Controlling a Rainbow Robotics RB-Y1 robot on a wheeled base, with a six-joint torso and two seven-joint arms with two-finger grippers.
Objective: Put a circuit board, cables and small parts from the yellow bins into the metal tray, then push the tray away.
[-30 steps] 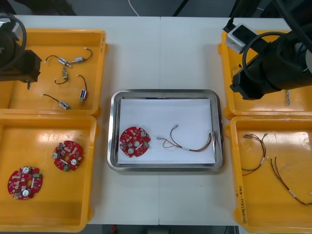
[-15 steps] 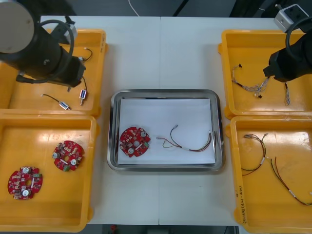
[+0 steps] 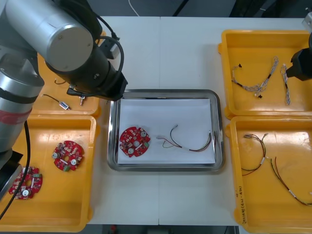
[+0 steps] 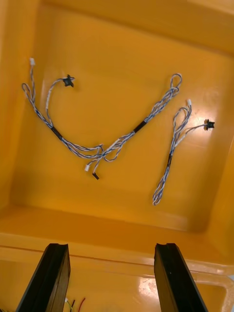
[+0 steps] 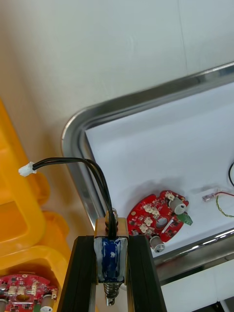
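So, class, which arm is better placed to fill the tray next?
Left. The left pincer is shut on a small metal part at the tray's left rim; the right pincer hangs open over the far right bin.

The left arm (image 3: 73, 48) covers most of the far left yellow bin (image 3: 48, 108) and the edge of one circuit board (image 3: 27, 181). Its fingers (image 5: 87, 278) hide the sides of the small metal part (image 5: 111, 251).

Board (image 3: 134, 142) left of cable (image 3: 189, 147) in tray (image 3: 165, 91); tray btwn bins (image 3: 253, 53).
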